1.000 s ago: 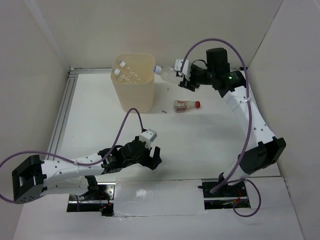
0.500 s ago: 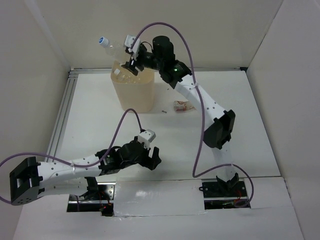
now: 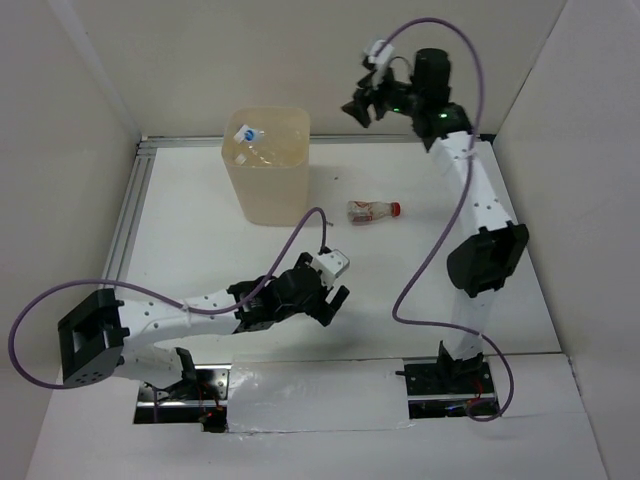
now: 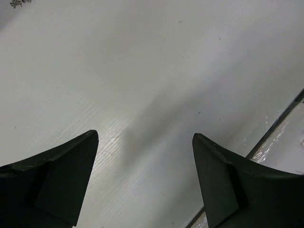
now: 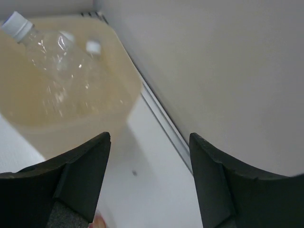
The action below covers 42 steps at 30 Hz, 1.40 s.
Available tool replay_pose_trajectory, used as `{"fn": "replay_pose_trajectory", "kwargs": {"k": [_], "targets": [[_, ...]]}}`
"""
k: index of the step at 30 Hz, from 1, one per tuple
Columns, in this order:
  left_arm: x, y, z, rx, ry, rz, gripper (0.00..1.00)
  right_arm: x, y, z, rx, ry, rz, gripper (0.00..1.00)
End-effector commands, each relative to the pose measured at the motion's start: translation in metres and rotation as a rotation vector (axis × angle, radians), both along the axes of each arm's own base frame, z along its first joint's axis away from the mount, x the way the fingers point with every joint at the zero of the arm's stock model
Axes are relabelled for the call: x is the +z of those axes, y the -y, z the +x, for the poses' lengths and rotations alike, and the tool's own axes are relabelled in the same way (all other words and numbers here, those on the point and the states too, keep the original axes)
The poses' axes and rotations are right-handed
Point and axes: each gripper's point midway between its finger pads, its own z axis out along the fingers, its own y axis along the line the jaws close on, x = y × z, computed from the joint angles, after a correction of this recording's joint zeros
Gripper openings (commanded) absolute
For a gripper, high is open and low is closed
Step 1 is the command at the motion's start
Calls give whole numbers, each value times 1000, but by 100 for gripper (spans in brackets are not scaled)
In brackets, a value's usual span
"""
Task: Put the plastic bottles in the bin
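Note:
The cream-beige bin stands at the back left of the table and also shows in the right wrist view. Clear bottles with white caps lie inside it, one cap poking up in the right wrist view. A short bottle with a red cap lies on its side on the table right of the bin. My right gripper is open and empty, raised high right of the bin near the back wall. My left gripper is open and empty, low over bare table at the front.
A metal rail runs along the table's left edge and the back edge. White walls enclose the table on three sides. A small dark speck lies near the bin's base. Taped cut-outs hold the arm bases at the front.
The right gripper let go of the clear bottle over the bin and swung up and to the right, now empty. The bottle rests in the bin. The left gripper moved a little right.

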Motion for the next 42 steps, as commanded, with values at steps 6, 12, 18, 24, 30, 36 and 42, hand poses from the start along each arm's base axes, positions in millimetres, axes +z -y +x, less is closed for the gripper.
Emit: {"fn": "replay_pose_trajectory", "kwargs": {"k": [6, 12, 18, 24, 30, 36, 42], "targets": [[-4, 4, -8, 11, -48, -55, 93, -162, 130, -85, 272, -107, -553, 65], [-6, -14, -18, 71, -108, -83, 93, -226, 137, -89, 277, -93, -730, 95], [-12, -31, -29, 129, -157, -113, 93, -269, 120, -70, 260, -117, -803, 99], [-18, -44, -37, 148, -181, -104, 93, -302, 114, -55, 262, -147, -852, 99], [-18, -50, -35, 186, -177, -102, 93, -339, 104, -42, 273, -157, -924, 99], [-21, -52, -36, 200, -197, -88, 93, -372, 103, -43, 294, -192, -1010, 92], [-16, -55, -35, 224, -189, -112, 93, -354, 95, -77, 470, -301, -914, 42]]}}
